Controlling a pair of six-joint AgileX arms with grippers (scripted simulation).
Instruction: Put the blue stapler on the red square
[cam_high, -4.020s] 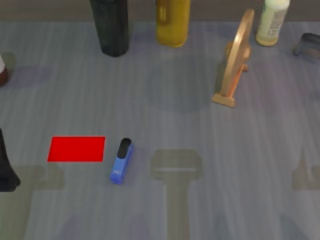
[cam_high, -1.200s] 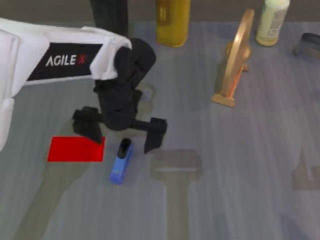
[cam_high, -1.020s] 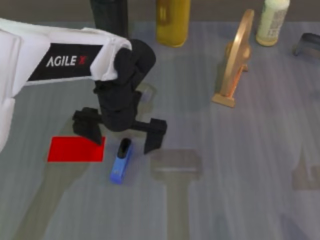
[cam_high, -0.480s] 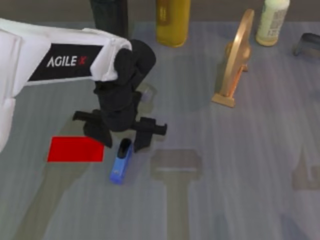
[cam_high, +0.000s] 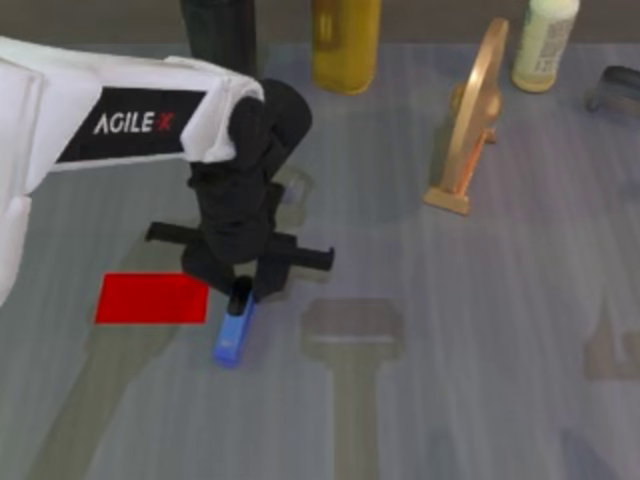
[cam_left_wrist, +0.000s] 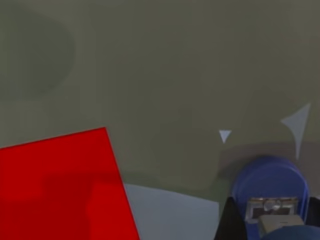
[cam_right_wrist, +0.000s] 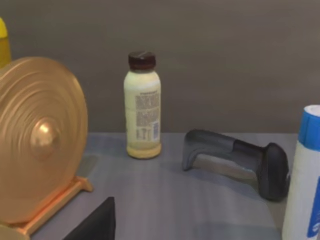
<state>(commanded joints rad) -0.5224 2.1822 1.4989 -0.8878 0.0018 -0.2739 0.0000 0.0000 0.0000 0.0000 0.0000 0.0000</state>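
The blue stapler (cam_high: 229, 338) lies on the grey table just right of the red square (cam_high: 151, 298), pointing toward the front. My left gripper (cam_high: 241, 288) reaches straight down and is shut on the stapler's black rear end. In the left wrist view the blue stapler (cam_left_wrist: 270, 182) sits between the two dark fingers (cam_left_wrist: 229, 225), with the red square (cam_left_wrist: 55, 190) off to one side, apart from it. My right arm is outside the top view. Only a dark part of the right gripper (cam_right_wrist: 97, 225) shows in the right wrist view.
Along the back edge stand a black bottle (cam_high: 218, 40), a yellow bottle (cam_high: 345, 45), a gold disc on a stand (cam_high: 468, 120), a cream bottle (cam_high: 545, 45) and a dark scanner (cam_high: 612, 88). The right wrist view shows a white and blue bottle (cam_right_wrist: 304, 180) close by.
The left gripper's fingers have come together onto the stapler's black end. The stapler's blue front has turned slightly to the left. The arm itself has hardly moved.
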